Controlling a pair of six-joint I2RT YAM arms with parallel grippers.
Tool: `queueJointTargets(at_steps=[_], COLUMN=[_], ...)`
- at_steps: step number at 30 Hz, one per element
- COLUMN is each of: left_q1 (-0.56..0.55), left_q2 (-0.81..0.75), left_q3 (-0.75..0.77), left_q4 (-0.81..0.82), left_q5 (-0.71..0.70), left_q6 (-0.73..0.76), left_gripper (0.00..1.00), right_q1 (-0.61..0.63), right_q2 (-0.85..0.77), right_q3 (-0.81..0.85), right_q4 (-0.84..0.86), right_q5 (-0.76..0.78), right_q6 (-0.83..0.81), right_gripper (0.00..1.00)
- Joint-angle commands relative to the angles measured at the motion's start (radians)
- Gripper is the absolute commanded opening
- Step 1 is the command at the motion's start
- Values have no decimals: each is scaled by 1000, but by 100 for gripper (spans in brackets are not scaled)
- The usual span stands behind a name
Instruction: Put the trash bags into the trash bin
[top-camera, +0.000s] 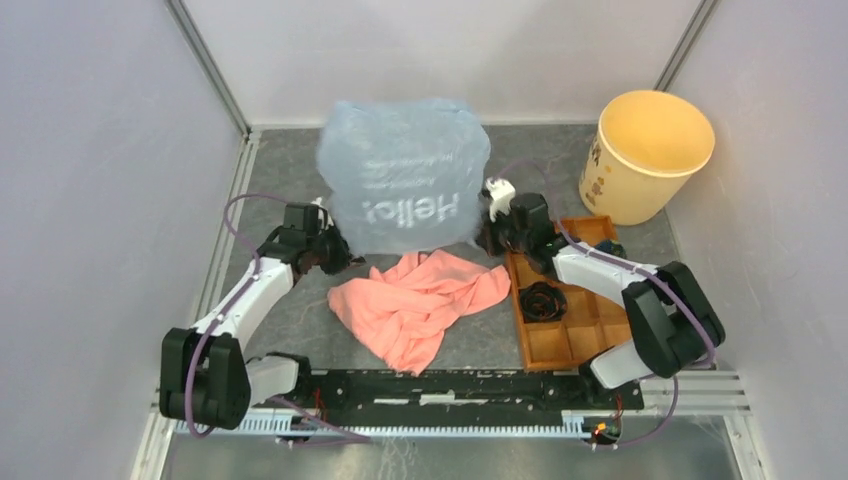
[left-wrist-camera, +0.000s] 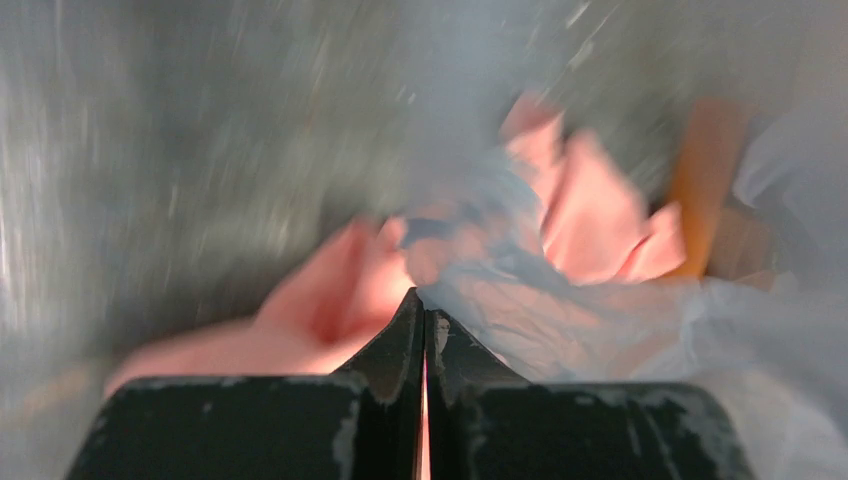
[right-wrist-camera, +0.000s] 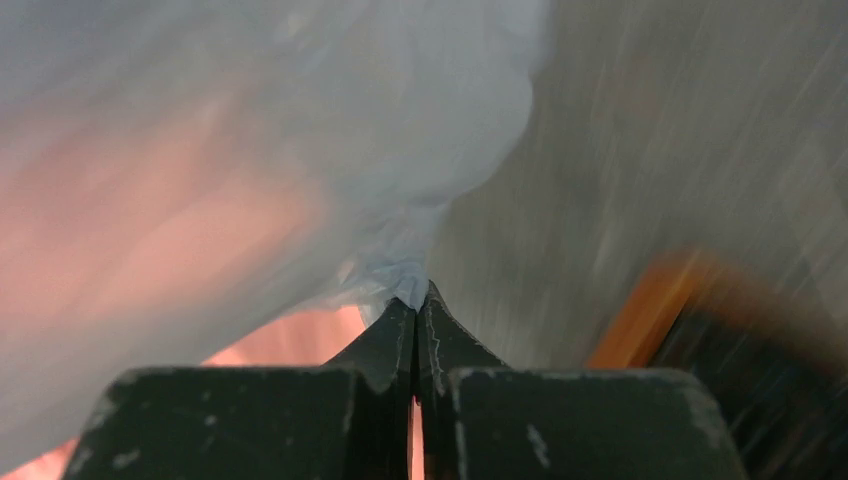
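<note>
Blue trash bag (top-camera: 403, 175) hangs between left gripper (left-wrist-camera: 424, 305) and right gripper (right-wrist-camera: 420, 298) — each clamped tight on a lower corner.

a robot lab test cell: plain white panel walls (top-camera: 90, 150), aluminium frame posts (top-camera: 208, 65), a grey table (top-camera: 290, 165), a black mounting rail (top-camera: 450, 383).

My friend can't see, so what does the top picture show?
Two robot arms hold a pale blue trash bag spread in the air, left gripper and right gripper each pinching a near corner. Beneath lies crumpled pink material; the yellow trash bin stands back right.
</note>
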Motion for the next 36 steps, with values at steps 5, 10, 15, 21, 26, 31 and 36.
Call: queueJointTargets(at_steps=[5, 10, 15, 21, 26, 31, 36], left_q1=[-21, -30, -28, -24, -23, -25, -24], left_q2=[-64, -115, -180, -141, -141, -148, -191], left_q3=[607, 829, 467, 83, 263, 599, 485], left_q4=[-79, -20, -76, -63, -59, -41, -92], left_q5=[156, 167, -8, -33, 92, 188, 38], left_q6=[-8, -58, -38, 16, 5, -32, -46], left_gripper=[2, 2, 2, 2, 2, 2, 2], right_q1=[22, 37, 36, 36, 40, 44, 42], right_q2=[-127, -274, -329, -128, -214, -318, -392], right_q3=[548, 608, 205, -24, 177, 394, 189], right_q4=[-291, -155, 13, -65, -164, -190, -62], right_q5=[-32, -8, 86, -34, -7, 16, 146], right_q6=[7, -1, 35, 73, 26, -18, -12], right_gripper=[0, 0, 1, 1, 0, 0, 0])
